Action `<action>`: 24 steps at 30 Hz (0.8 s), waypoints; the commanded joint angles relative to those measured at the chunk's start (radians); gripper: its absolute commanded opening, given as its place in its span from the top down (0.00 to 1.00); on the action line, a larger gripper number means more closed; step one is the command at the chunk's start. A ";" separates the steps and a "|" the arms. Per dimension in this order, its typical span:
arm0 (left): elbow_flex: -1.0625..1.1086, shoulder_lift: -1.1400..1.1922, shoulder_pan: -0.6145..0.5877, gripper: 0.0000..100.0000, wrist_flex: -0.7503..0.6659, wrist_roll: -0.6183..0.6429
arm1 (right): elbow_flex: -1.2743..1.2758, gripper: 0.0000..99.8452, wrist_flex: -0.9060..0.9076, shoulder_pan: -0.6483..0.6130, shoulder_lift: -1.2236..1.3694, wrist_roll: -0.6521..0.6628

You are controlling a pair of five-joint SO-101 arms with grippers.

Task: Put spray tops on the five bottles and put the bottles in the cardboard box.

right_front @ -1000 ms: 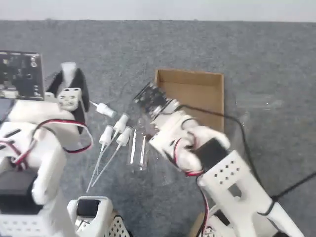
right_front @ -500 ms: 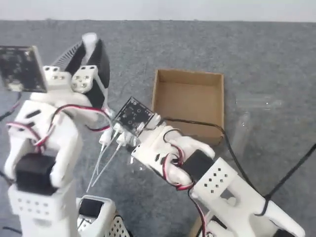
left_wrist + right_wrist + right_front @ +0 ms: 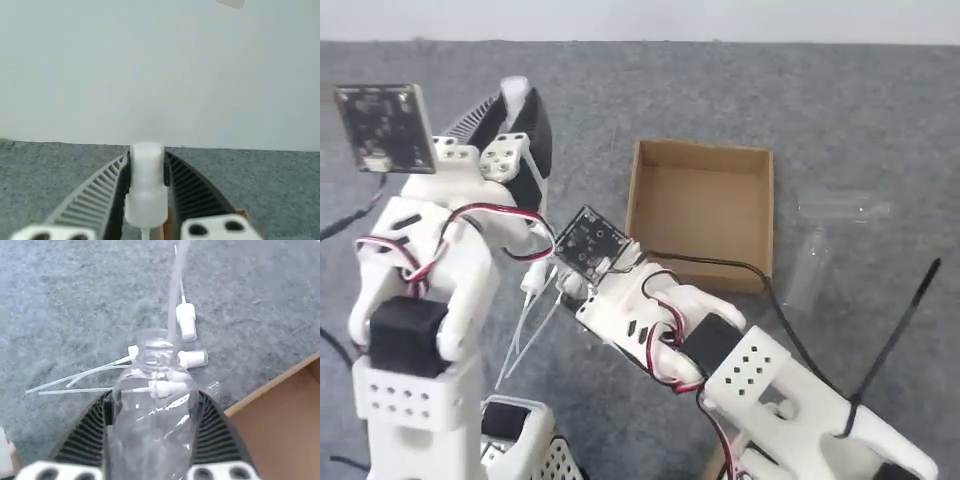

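**Left arm up with a spray top, right arm across with a bottle**

Over the last second the left arm (image 3: 420, 300) has stayed high over the table. The right arm (image 3: 720, 350) has swung away from the box front toward 9 o'clock.

In the high view the left gripper (image 3: 146, 160) stands raised at 10 o'clock from the cardboard box (image 3: 700, 215). Its jaws are clamped on a white spray top (image 3: 146, 200), one finger on each side of the cap.

The right gripper (image 3: 155, 401) sits at 8 o'clock from the box, jaws closed around a clear bottle (image 3: 150, 435) whose open neck points away from the wrist. A thin tube (image 3: 176, 295) runs down to that neck. I cannot tell whether its end is inside.

Several loose spray tops (image 3: 186, 322) lie on the grey mat (image 3: 820, 100) just beyond the bottle's mouth, their tubes trailing toward 7 o'clock in the high view. Two more clear bottles (image 3: 840, 208) lie at 3 to 4 o'clock from the box, near its wall but apart from it.
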 commanded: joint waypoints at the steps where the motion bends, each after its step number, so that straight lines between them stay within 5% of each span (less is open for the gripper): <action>1: -0.005 -0.061 0.003 0.99 0.002 0.003 | -0.011 0.99 -0.024 0.033 -0.044 -0.018; 24: 0.111 -0.072 -0.040 0.99 -0.147 -0.025 | -0.009 0.99 -0.021 0.030 -0.044 -0.020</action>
